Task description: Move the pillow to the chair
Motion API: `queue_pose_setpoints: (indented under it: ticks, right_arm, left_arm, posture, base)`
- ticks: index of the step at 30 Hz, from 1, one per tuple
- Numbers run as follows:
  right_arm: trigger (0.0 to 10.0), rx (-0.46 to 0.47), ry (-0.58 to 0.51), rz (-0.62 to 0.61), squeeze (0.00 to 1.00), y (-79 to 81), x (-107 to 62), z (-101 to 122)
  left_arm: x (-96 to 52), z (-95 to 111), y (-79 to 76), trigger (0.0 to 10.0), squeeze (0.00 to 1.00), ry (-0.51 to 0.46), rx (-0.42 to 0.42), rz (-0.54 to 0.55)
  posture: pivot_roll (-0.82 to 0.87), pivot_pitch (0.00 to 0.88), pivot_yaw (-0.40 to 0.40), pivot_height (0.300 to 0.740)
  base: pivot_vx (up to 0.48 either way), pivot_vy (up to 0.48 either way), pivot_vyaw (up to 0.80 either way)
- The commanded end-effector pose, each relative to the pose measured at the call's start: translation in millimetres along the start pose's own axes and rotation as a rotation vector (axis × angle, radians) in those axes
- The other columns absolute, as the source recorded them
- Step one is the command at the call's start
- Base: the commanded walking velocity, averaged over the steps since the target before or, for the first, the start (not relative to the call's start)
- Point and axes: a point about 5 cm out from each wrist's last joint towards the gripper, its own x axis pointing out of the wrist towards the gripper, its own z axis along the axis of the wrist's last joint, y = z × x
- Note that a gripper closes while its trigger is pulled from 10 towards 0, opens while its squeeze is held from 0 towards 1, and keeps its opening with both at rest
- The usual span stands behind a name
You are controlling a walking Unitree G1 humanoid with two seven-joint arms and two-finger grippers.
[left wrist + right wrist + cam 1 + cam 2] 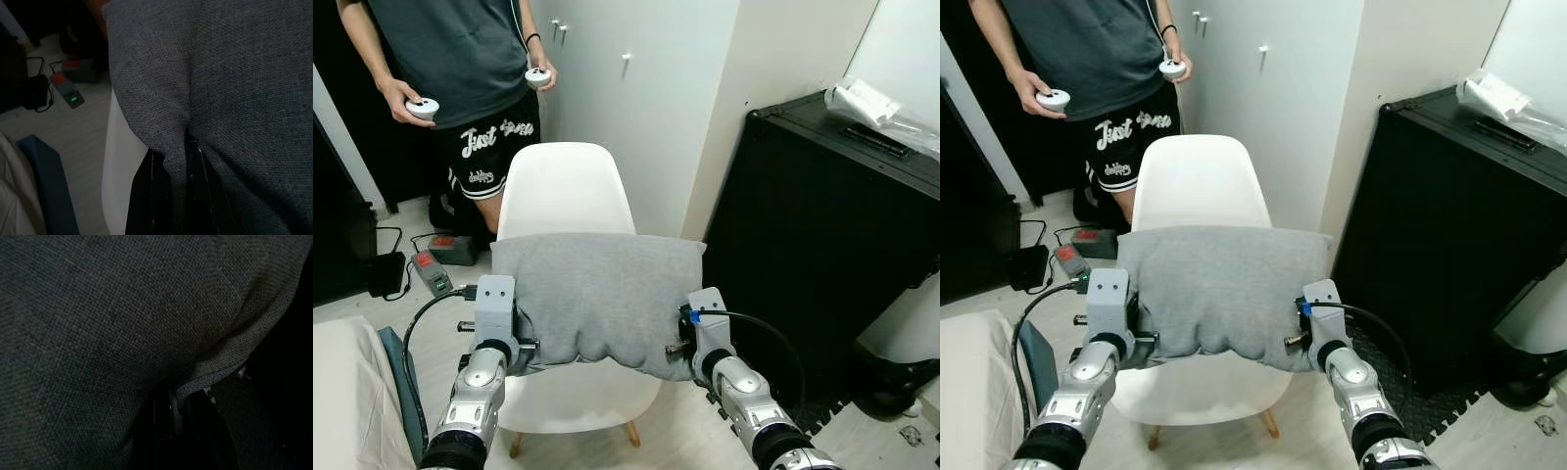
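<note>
A grey pillow (597, 294) hangs between my two grippers, just above the seat of a white shell chair (566, 186). The chair's back rises behind the pillow. My left gripper (524, 345) is shut on the pillow's lower left edge. In the left wrist view the black fingers (156, 196) pinch a fold of the grey fabric (234, 73). At the pillow's lower right edge, my right gripper (677, 348) is shut on it as well. The right wrist view is dark, with cloth (98, 333) bunched at the fingers.
A person (460, 59) stands behind the chair with a white controller in each hand. A tall black cabinet (822, 225) stands close on the right. Two grey boxes with red labels and cables lie on the floor at the left. A pale mattress edge (342, 392) is at the lower left.
</note>
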Motion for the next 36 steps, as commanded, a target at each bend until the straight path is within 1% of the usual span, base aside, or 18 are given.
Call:
queue_pose_setpoints:
  ticks: [1, 20, 30, 36]
  right_arm:
    - [10.0, 0.004, -0.047, 0.016, 0.0, 4.3, 1.8, 6.7]
    - [10.0, -0.011, -0.047, 0.017, 0.0, 2.2, 2.2, 8.2]
    - [10.0, -0.025, -0.049, 0.019, 0.0, -1.3, 2.6, 10.8]
    - [10.0, -0.03, -0.055, 0.033, 0.0, -0.2, 4.5, 14.4]
  left_arm:
    - [0.4, 3.0, -8.3, 10.0, 0.0, -0.013, 0.011, -0.036]
    - [0.1, 2.2, -9.2, 10.0, 0.0, -0.012, 0.003, -0.03]
    - [0.3, 1.8, -12.1, 10.0, 0.0, -0.013, -0.008, -0.027]
    - [-0.4, 1.1, -11.0, 10.0, 0.0, -0.015, -0.011, -0.02]
  posture:
    - [-0.02, 0.054, -0.005, 0.654]
    - [-0.02, 0.055, -0.016, 0.654]
    - [-0.03, 0.045, -0.029, 0.654]
    - [-0.03, 0.036, -0.037, 0.654]
  base:
    - [0.0, 0.0, 0.0]
    - [0.0, 0.0, 0.0]
    - [0.0, 0.0, 0.0]
    - [0.0, 0.0, 0.0]
